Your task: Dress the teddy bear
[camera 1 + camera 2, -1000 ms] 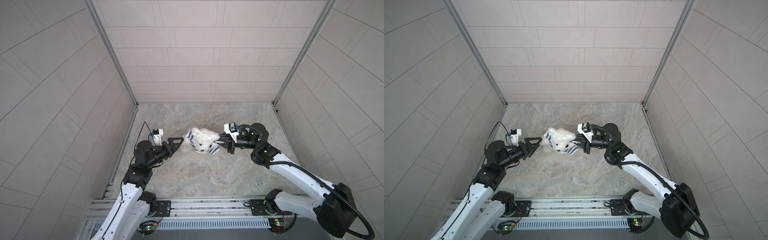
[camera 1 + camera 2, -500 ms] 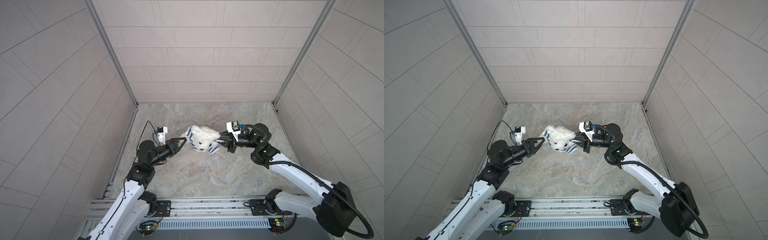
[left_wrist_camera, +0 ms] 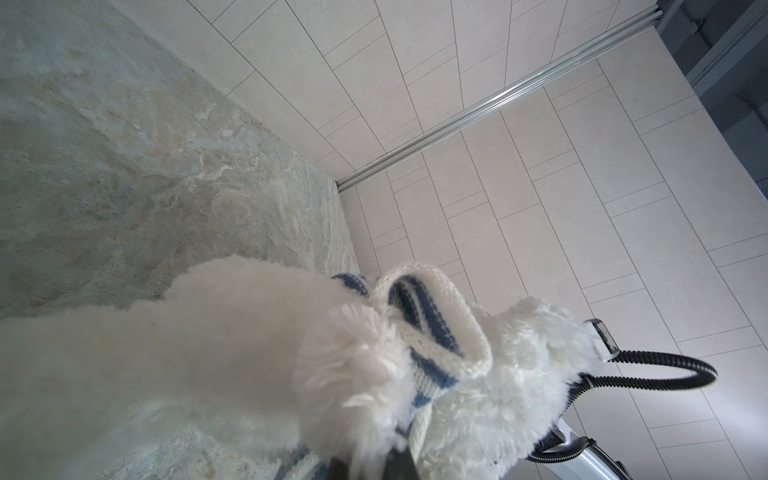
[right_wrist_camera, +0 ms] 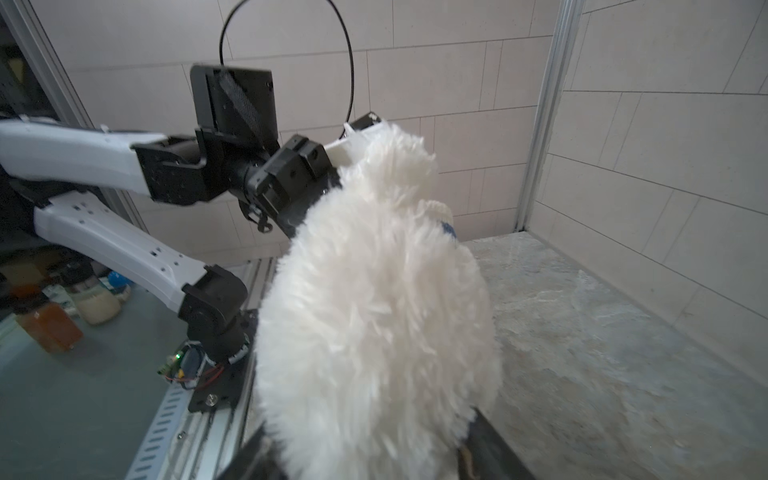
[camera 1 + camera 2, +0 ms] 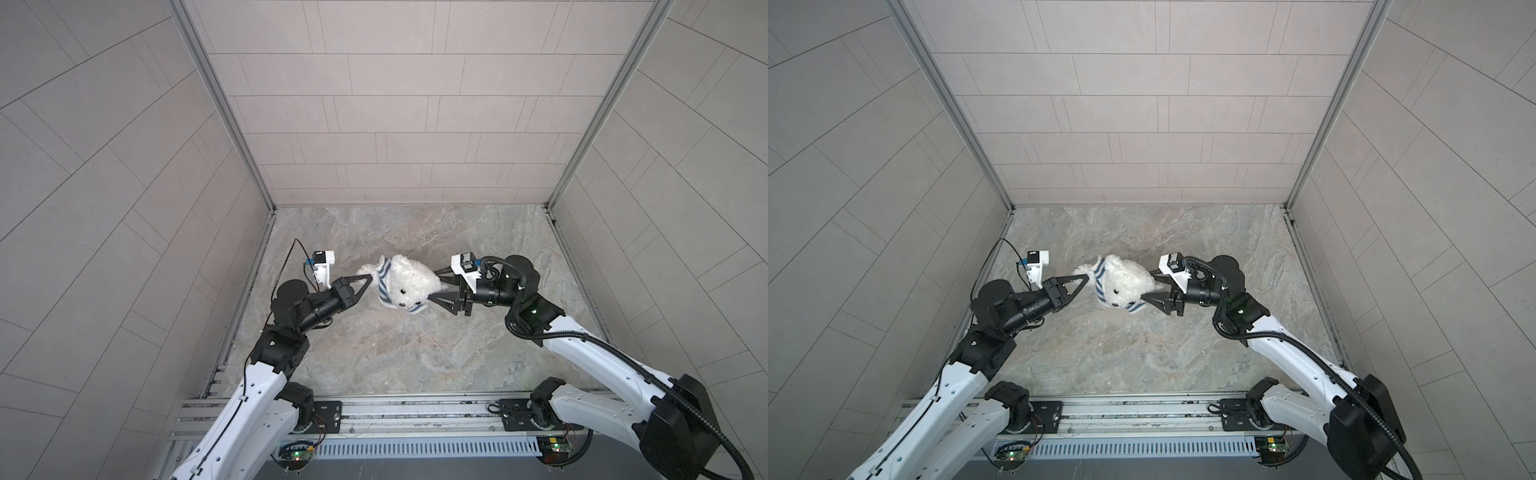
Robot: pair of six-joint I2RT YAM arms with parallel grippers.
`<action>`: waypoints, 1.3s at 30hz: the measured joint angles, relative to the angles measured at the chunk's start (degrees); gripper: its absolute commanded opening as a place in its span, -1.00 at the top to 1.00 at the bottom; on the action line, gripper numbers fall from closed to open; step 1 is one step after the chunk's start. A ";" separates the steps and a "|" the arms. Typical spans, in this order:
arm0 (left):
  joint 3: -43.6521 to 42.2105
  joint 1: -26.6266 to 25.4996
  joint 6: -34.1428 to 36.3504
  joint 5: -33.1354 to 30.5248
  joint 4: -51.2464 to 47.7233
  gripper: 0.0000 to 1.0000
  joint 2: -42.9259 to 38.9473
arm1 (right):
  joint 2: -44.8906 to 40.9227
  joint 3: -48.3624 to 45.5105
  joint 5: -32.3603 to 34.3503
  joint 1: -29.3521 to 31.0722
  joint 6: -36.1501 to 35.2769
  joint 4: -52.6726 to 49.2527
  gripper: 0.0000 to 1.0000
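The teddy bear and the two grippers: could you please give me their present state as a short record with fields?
Bear: fluffy white plush teddy bear, face towards the top cameras, between the two grippers
Shirt: blue-and-white striped knitted shirt, bunched around the bear beside its head
Left gripper: shut, apparently on the bear's paw poking out of the shirt
Right gripper: open, jaws either side of the bear's unclothed end
Table: grey marbled tabletop; whether the bear rests on it cannot be told
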 measured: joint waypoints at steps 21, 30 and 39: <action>-1.40 -2.12 11.30 2.49 -1.60 1.00 2.80 | 7.17 3.17 6.91 2.08 -4.04 -12.39 -0.61; -1.40 -2.32 12.37 3.89 -1.51 1.00 4.28 | 8.26 4.33 8.50 3.43 -6.23 -14.67 -0.06; -1.40 -2.47 12.37 4.31 -1.44 1.00 4.04 | 9.44 4.33 8.74 4.39 -7.63 -15.78 0.10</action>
